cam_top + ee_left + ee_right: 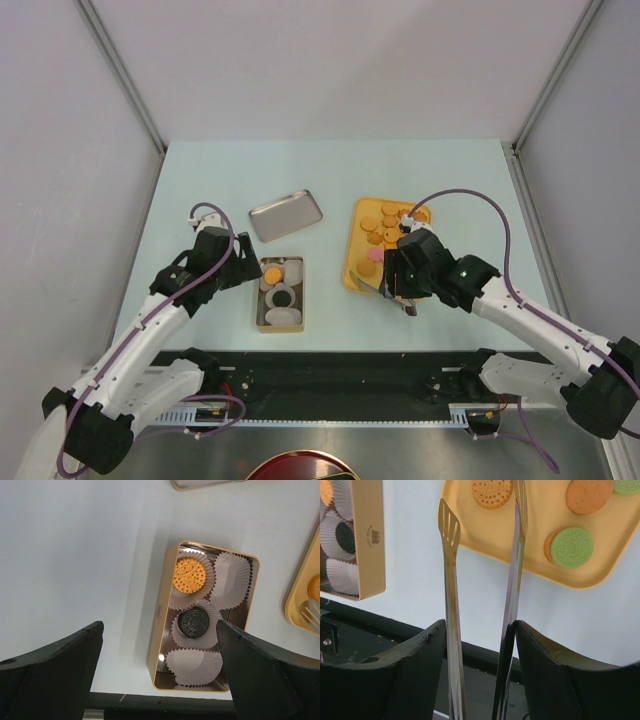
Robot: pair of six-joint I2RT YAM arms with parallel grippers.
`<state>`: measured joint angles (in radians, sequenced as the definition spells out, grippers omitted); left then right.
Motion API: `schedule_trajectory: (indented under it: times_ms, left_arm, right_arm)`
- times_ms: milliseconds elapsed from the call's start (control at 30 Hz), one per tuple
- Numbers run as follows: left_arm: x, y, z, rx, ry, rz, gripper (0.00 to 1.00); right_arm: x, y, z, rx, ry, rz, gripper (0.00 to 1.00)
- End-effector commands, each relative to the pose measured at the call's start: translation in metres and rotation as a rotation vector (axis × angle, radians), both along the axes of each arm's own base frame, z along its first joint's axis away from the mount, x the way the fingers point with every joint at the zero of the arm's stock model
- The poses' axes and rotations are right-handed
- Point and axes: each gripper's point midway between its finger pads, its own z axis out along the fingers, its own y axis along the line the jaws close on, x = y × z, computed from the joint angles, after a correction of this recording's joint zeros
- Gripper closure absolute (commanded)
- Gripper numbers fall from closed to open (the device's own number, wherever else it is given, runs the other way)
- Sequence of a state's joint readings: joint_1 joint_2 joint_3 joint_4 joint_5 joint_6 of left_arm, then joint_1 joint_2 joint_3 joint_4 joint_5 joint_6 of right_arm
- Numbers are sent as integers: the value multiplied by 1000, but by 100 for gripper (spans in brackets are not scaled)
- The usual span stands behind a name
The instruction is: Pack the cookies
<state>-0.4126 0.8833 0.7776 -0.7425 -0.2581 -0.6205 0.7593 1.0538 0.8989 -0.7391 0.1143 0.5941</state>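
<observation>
Several cookies, mostly orange-brown, lie on the yellow tray. Up close there is an orange cookie and a green cookie lying on an orange one. The open tin holds white paper cups, one with an orange cookie and one with a black cookie. My left gripper hangs open beside the tin's far left corner, holding nothing. My right gripper holds metal tongs. The tong blades are spread and empty, over the tray's near edge.
The tin's lid lies upside down on the table behind the tin. A black rail runs along the table's near edge below both grippers. The tin and the tray stand side by side with a strip of table between them.
</observation>
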Motion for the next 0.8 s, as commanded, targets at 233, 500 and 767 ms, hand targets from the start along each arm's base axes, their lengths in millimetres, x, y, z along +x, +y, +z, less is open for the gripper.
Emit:
schedule_trajectory:
  times_ms: [233,500,767]
  left_arm:
    - [4,0,2,-7,-19,2,0]
    - [4,0,1,-2,-16,5,0]
    - [4,0,1,-5,-14,6,0]
  right_arm:
    - [13,9,-21,18,18,16,38]
    - [15,16,-24,38,40,35,41]
    - [11,15,-25,44,52,33,48]
